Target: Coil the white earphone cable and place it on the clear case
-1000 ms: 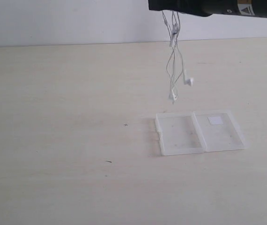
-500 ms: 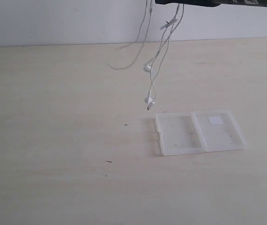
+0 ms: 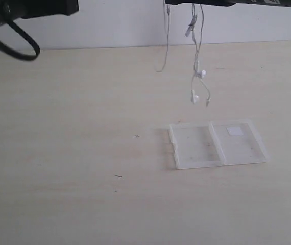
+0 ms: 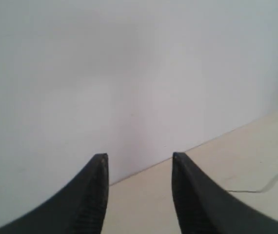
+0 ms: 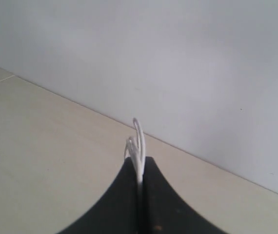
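The right tool is clamped shut on the white earphone cable, holding it high above a pale wooden surface. In the right wrist view a small loop of the cable sticks up from between the closed black fingers. From the exterior view the cable hangs in loose strands from the dark arm along the top edge. One strand trails down on the left of the bunch, and the two earbuds dangle lowest, clear of the surface. The clear case lies open and flat on the surface below and slightly to the right of the earbuds, with nothing touching it. A small white sticker sits on its right half. At upper left the other arm reaches in, a black cord looping beneath it. The left tool is spread open and holds nothing, pointing toward the white wall.
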`<state>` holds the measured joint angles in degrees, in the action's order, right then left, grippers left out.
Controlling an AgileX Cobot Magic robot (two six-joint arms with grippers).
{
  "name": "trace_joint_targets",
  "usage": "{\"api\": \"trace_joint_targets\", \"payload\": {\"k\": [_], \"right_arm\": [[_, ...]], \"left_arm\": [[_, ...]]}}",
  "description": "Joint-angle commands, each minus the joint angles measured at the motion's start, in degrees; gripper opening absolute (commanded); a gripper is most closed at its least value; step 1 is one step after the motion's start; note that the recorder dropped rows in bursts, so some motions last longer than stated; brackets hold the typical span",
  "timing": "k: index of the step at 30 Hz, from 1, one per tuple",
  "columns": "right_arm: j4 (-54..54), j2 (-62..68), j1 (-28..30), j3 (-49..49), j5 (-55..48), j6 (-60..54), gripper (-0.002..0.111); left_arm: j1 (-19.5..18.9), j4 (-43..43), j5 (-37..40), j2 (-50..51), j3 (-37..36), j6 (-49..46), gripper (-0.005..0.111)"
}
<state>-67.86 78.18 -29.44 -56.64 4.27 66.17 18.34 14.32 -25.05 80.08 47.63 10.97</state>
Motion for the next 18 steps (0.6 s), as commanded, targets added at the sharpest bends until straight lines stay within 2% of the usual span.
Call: {"api": "trace_joint_targets", "payload": {"k": [1, 3, 5, 8, 11, 13, 18], "right_arm": [[-2.36, -0.4, -0.18, -0.33, 3.23, -0.4, 0.0], [-4.42, -0.4, -0.18, -0.33, 4.39, 0.01, 0.0], [-6.28, -0.4, -0.18, -0.33, 5.91, 1.04, 0.0], [-10.86, -0.4, -0.18, -0.33, 9.14, 4.48, 0.0], [-16.22, -0.4, -0.18, -0.33, 13.94, 8.31, 0.0], [-18.57, -0.4, -0.18, -0.33, 17.64, 9.47, 0.0], [-21.91, -0.29, -0.18, -0.33, 21.39, 10.63, 0.0]], "left_arm": [[-1.77, 20.23, -15.3, 1.29, -2.94, 13.77, 0.042], [-5.04, 28.86, -22.53, 1.93, -3.04, 23.26, 0.042], [-10.3, 38.15, -32.59, 2.96, -3.04, 31.28, 0.042], [-18.97, 46.68, -44.02, 4.4, -3.04, 39.96, 0.042], [-24.61, 50.5, -44.92, 5.9, -3.04, 43.32, 0.042], [-25.76, 51.43, -44.92, 6.88, -3.04, 43.96, 0.042], [-24.66, 56.68, -44.92, 8.22, -3.04, 41.07, 0.042]]}}
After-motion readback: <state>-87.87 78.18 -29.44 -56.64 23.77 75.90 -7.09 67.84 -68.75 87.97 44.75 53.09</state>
